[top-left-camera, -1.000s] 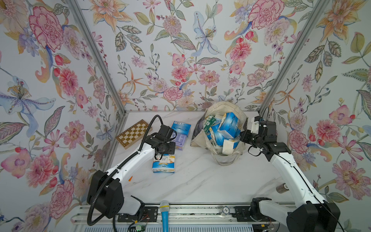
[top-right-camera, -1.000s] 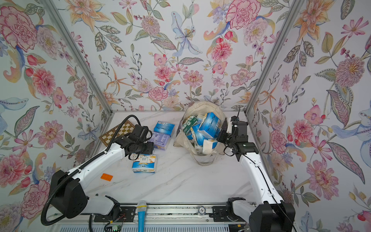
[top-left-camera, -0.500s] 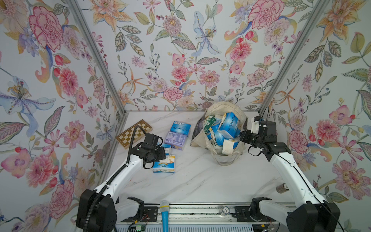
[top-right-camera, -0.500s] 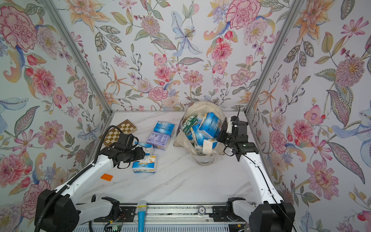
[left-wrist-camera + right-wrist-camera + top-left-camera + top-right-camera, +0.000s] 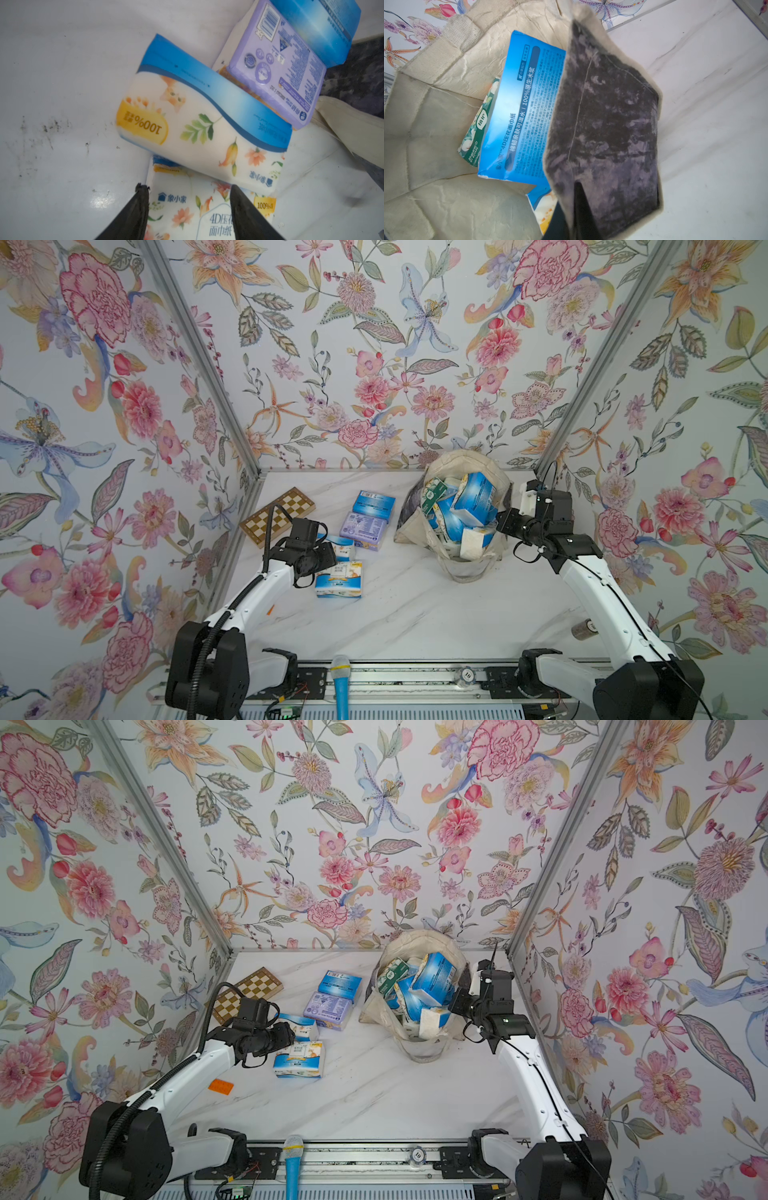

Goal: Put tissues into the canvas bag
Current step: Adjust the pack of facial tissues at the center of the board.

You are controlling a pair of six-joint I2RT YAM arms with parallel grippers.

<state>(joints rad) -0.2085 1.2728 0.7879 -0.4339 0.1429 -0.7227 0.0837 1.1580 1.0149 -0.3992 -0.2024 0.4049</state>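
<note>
Progress pauses: your left pincer (image 5: 188,188) has swung back from the lavender pack (image 5: 363,529) toward the left edge of the bench (image 5: 415,614) and hovers half-open, empty, over the nearer cartoon pack (image 5: 338,580). Your right pincer (image 5: 500,524) stays pinched shut on the rim of the canvas bag (image 5: 461,460) by the far right corner. Four tissues (image 5: 374,502) still lie outside; grab next.

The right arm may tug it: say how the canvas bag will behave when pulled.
Likely floppy: the canvas bag has a creased wall that folds where the right fingers pinch it. Probably spill-prone: tissue packs heap up at its open mouth.
</note>
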